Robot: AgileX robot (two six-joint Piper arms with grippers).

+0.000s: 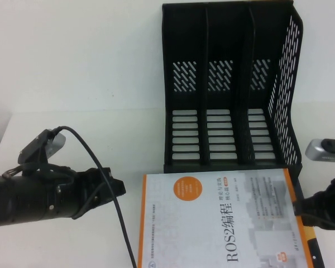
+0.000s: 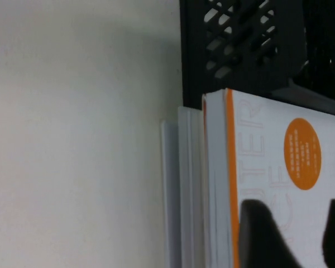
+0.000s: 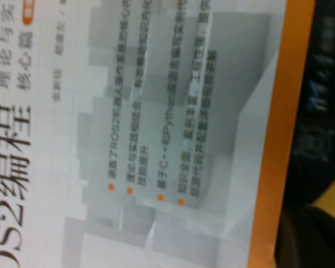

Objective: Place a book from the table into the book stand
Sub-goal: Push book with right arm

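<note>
The left pincer [image 1: 118, 188] hovers just beside the book's [image 1: 218, 220] left edge; whether it is clenched I cannot tell. The right pincer [image 1: 299, 206] touches the book's right edge, grip unclear. The book lies flat on a stack of other books, directly before the black stand [image 1: 229, 84] with 3 slots.

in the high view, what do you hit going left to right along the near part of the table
left gripper beside the book's left edge → book lying flat in front of the book stand → right gripper at the book's right edge
</note>
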